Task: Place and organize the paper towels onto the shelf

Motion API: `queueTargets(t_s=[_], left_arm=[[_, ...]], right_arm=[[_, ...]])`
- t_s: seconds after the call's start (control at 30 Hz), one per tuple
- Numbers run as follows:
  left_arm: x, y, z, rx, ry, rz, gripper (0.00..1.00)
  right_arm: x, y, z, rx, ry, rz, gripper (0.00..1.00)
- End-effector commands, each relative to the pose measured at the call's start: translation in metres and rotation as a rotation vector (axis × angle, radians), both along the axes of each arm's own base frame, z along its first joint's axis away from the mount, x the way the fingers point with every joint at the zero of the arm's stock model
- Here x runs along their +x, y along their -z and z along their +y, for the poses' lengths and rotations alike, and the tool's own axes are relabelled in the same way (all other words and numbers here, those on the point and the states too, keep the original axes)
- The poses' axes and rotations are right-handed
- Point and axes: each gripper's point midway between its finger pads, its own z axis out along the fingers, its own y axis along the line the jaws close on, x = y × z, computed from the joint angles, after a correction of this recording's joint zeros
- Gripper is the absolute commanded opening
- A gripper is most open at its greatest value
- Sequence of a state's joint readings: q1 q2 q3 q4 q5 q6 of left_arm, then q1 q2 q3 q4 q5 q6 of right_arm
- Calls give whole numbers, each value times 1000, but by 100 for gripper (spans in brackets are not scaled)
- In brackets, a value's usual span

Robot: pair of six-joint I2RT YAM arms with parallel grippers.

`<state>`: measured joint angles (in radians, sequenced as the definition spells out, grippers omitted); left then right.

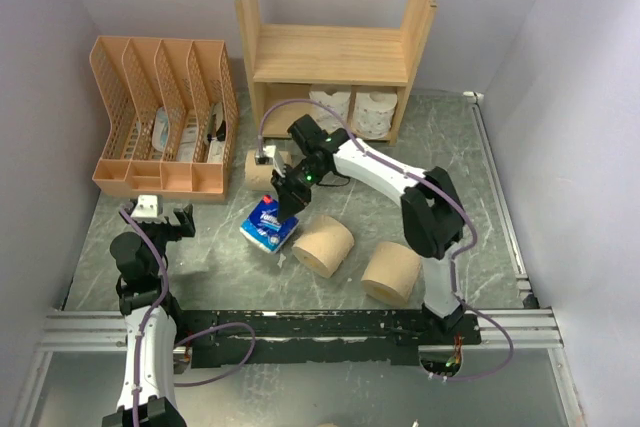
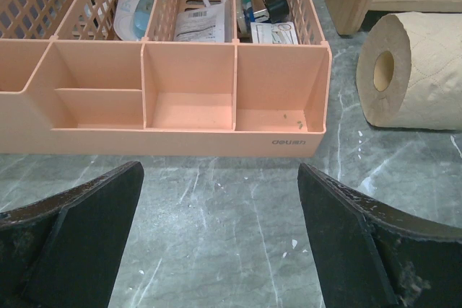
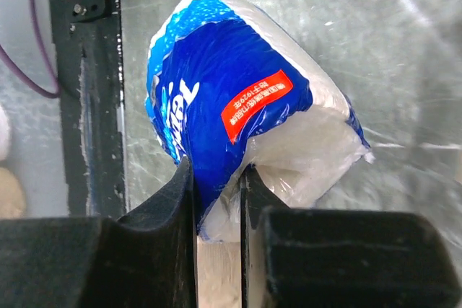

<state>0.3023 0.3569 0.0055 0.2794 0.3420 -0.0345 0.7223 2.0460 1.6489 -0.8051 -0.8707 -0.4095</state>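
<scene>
Grey table (image 1: 470, 177): my right claw (image 3: 216, 178) is pinching the blue-wrapped roll (image 3: 231, 99) by its wrapper, left claw (image 2: 220, 174) hanging spread. Next probably needing a lift to the shelf (image 1: 330, 55) at 12 o'clock.

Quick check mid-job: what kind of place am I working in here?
Likely a walled robot test cell, not a home: plain white walls box in a grey marbled table, aluminium rail lines its near edge, and the wooden shelf and peach organizer look like staged props.
</scene>
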Motion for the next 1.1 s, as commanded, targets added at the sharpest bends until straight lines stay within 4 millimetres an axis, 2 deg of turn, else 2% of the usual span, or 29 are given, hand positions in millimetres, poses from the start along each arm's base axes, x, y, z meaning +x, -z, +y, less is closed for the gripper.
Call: queueTargets(t_s=[0.0,0.13,0.27,0.4,0.47,0.6,0.73,0.9,1.07], left_arm=[[-7,33,-2,-19,8,56,100],[-7,32,-2,-18,8,53,100],[-7,33,-2,-19,7,55,100],[-7,33,-2,-19,6,55,100],[-7,33,-2,-19,5,56,100],[-7,32,-2,-18,6,54,100],[-7,32,-2,-18,5,55,100],[-7,33,-2,-19,7,56,100],[-7,33,-2,-18,5,54,100]], right_arm=[[16,-80,-15,88,-19,-357,0],[27,-113,-39,25,-35,-691,0],[36,-125,-66,-94,-112,-902,0],[67,-128,-81,-220,-100,-1054,0],[90,-131,-86,-283,-77,-1167,0],[136,-125,-73,-364,-6,-1271,0],[178,-128,-52,-391,113,-1347,0],[213,-129,-36,-401,212,-1459,0],[235,-125,-25,-432,176,-1542,0]])
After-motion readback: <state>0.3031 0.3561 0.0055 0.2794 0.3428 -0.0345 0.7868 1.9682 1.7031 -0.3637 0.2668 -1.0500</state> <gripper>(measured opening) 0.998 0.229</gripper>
